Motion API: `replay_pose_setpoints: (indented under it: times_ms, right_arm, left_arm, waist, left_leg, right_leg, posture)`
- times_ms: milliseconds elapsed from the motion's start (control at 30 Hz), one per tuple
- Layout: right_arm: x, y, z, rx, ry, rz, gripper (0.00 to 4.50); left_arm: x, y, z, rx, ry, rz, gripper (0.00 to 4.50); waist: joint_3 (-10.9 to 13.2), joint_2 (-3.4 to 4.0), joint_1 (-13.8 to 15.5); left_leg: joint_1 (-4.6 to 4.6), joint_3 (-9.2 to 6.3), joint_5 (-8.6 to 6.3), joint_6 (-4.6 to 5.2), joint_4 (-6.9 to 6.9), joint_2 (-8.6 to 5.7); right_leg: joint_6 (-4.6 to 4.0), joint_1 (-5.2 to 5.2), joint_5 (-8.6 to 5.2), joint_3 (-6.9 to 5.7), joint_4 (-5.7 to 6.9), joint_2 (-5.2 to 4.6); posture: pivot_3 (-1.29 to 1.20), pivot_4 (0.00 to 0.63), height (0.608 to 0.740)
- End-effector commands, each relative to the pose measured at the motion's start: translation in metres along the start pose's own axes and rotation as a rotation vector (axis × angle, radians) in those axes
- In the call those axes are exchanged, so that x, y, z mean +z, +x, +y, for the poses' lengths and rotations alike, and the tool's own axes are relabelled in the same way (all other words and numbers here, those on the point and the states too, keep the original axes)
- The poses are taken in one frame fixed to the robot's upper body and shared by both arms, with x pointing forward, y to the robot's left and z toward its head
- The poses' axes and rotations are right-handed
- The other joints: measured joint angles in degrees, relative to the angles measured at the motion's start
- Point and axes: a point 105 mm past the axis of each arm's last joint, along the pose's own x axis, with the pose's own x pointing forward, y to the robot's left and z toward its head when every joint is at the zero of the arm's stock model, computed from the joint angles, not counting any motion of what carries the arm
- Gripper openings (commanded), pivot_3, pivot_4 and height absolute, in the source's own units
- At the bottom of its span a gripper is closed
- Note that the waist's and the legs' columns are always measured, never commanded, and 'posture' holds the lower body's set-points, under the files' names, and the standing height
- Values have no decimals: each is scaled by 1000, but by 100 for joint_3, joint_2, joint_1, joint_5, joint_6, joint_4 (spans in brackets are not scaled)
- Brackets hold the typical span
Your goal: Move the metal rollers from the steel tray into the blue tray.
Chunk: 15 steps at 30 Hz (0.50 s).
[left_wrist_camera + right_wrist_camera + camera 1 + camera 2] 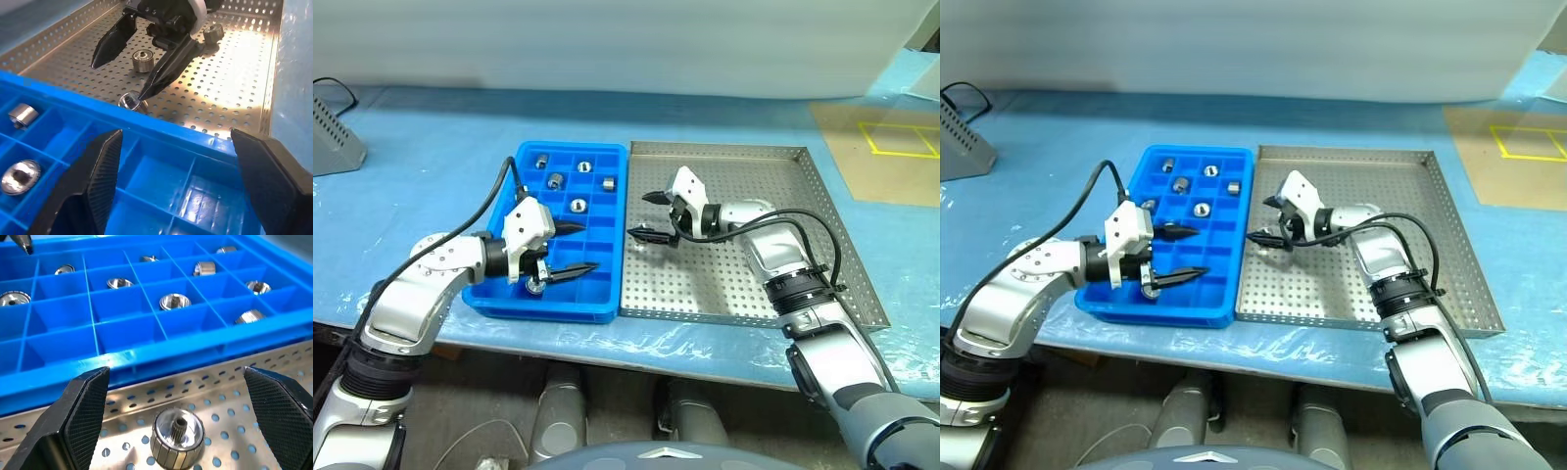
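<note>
Blue plastic lies under the left gripper (570, 249), whose two black fingers stand spread and empty over the near compartments of the blue tray (512, 304). One of the metal rollers (536, 286) sits in the cell just below the lower finger, and several more rest in cells beyond the fingertips, toward the tray's far end.

To the right, the right gripper (644, 215) has its fingers spread wide and holds nothing, low over the steel tray (822, 196), close to the rim that touches the blue tray. In the right wrist view a roller (177, 438) stands on end on the perforated floor between the two pads, touching neither. The left wrist view shows a second roller (131, 101) at the tip of one finger, against the rim, and a third (143, 60) between the fingers further back.

These rollers look solid, stiff and fairly heavy for their size, with a polished, probably slippery skin; the ribbed band round the side seems the best place to pinch, squarely across the middle. On their sides they would roll.

Both trays sit on a table covered with pale blue sheeting (431, 147); a grey box (333, 137) stands at the far left, and a brown board with yellow tape (891, 147) lies at the far right.
</note>
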Motion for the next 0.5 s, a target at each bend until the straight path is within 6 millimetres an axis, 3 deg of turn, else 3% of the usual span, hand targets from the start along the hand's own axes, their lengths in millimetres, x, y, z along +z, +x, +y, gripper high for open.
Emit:
replay_pose_setpoints:
  times_ms: [33,200,500]
  right_arm:
    - [1,4,7,16,-15,-20,4500]
    - [-20,6,6,-6,2,33,4500]
    - [-39,6,-2,-69,30,69,4500]
  left_arm:
    - [13,-2,3,4,18,-43,3722]
    - [19,-7,16,50,0,-64,3722]
    - [16,-5,11,54,17,-47,3722]
  waist:
    - [0,0,2]
    - [0,0,5]
    - [0,0,1]
  left_leg:
    - [0,0,0,0,0,0]
    - [1,0,0,0,5,0]
    - [0,-1,0,1,9,1]
  right_leg:
    - [0,0,0,0,0,0]
    - [0,1,0,0,4,0]
    - [0,2,0,1,8,-1]
  posture:
    - [116,150,740]
    - [116,150,740]
    - [119,150,740]
